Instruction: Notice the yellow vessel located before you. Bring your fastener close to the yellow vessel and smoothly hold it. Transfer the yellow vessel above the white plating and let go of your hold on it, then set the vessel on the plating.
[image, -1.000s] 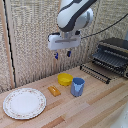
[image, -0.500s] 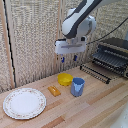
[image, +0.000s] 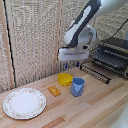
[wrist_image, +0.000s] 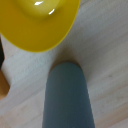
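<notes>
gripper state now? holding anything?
Gripper: holding nothing, hanging above the small round yellow plastic bowl; the jaws are open.

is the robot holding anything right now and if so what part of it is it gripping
Nothing is held. The gripper hangs in the air above the yellow bowl, clear of it, with nothing between its jaws. The bowl sits on the table beside the blue cup.

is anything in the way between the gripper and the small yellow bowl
Nothing visible. The gripper hangs above the small round yellow plastic bowl with open air between; the blue cup stands close beside the bowl, on the exterior view's right.
</notes>
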